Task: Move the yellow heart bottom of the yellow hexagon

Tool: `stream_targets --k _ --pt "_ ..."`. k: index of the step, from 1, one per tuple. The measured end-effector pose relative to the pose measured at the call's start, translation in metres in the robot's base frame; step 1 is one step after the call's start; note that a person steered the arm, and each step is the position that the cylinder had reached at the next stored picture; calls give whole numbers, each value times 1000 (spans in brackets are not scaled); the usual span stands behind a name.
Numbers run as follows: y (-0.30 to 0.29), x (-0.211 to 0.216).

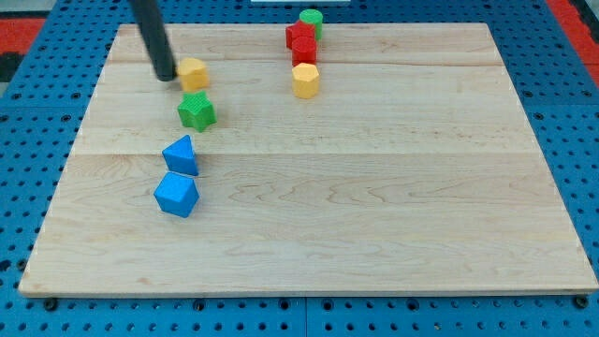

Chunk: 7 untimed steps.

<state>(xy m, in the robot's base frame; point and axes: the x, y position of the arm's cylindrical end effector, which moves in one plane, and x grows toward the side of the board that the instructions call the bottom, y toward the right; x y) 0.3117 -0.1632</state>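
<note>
Since my tip sits right at the yellow heart's left edge, touching or nearly so, the heart lies straight to the view's right of it. No gripper here, just a bare rod holding nothing. The yellow hexagon is well off to the right at about the same height, under the red blocks. So I'd guess the push goes rightward and a bit down, ending below the hexagon. The green star just below the heart could get clipped.

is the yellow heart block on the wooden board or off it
On it. The yellow heart block sits on the wooden board near its top-left, inside the edge, with my tip at its left side.
</note>
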Motion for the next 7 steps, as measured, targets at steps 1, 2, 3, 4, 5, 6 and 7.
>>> stream_targets --k 1,2,3,4,5,6,7 --pt "15 3" --pt "20 -12" --pt "52 3" --pt "91 38" --pt "104 43" --pt "97 41" --pt "91 26"
